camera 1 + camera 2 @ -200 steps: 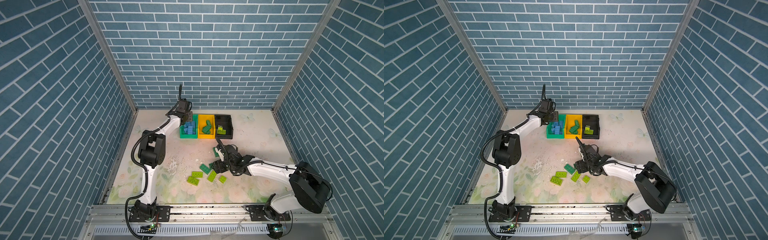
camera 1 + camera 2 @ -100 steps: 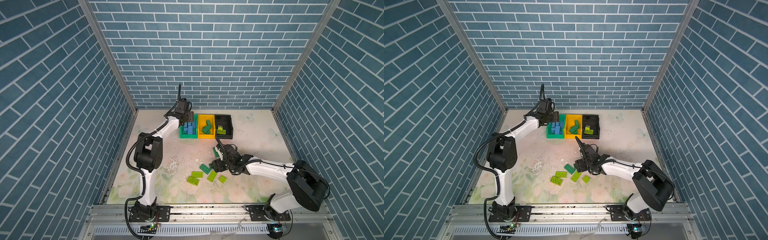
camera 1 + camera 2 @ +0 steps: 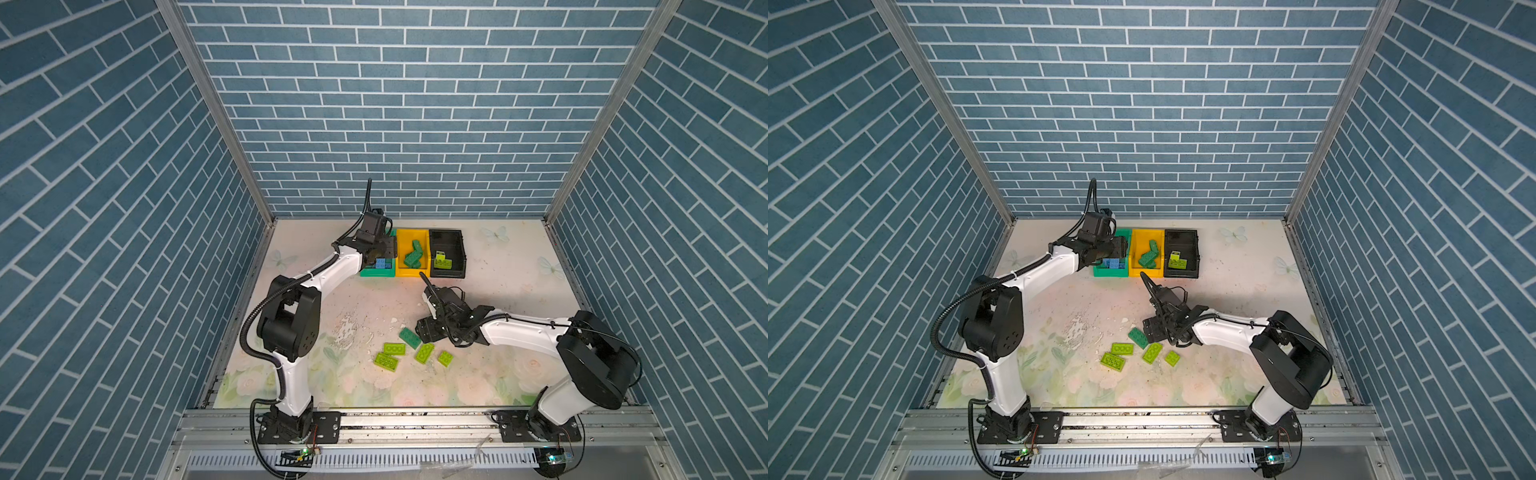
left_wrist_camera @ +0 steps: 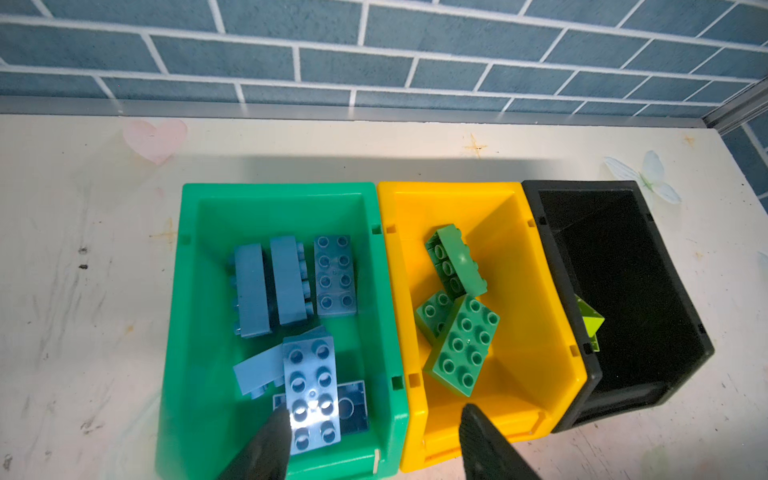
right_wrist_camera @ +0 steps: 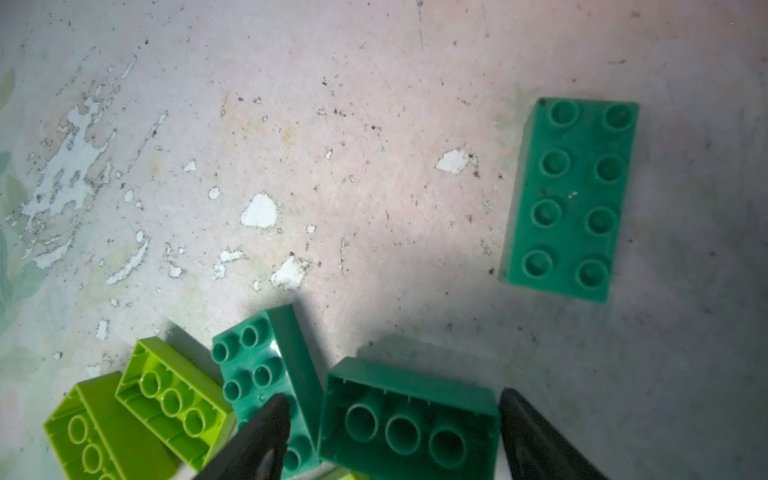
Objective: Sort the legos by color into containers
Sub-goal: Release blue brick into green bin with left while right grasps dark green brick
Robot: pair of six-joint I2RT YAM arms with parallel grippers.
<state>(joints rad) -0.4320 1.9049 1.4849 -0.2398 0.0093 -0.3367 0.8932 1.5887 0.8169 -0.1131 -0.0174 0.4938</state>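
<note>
My left gripper [image 4: 374, 436] hangs open over the front of the green container [image 4: 178, 316], holding nothing. A light blue lego [image 4: 311, 395] lies on top of several others inside, just under one finger [image 4: 266, 440]. The yellow container [image 4: 536, 291] holds dark green legos [image 4: 461, 345]. Lime ones [image 3: 442, 261] lie in the black container [image 3: 446, 272]. My right gripper [image 5: 395, 432] is open and low over the table, its jaws on either side of an upside-down dark green lego [image 5: 409, 419]. Another dark green one [image 5: 266, 374] lies studs up against one finger.
A third dark green lego [image 5: 573, 199] lies studs up a little apart. Several lime legos [image 3: 394, 348] lie scattered just in front of the right gripper [image 3: 426, 328]. The three containers stand side by side near the back wall. The table surface [image 5: 257, 216] is chipped.
The left jaws have opened wider above the green container, and the left arm's elbow has drifted toward the front. The right gripper has shifted slightly over the loose dark green legos.
</note>
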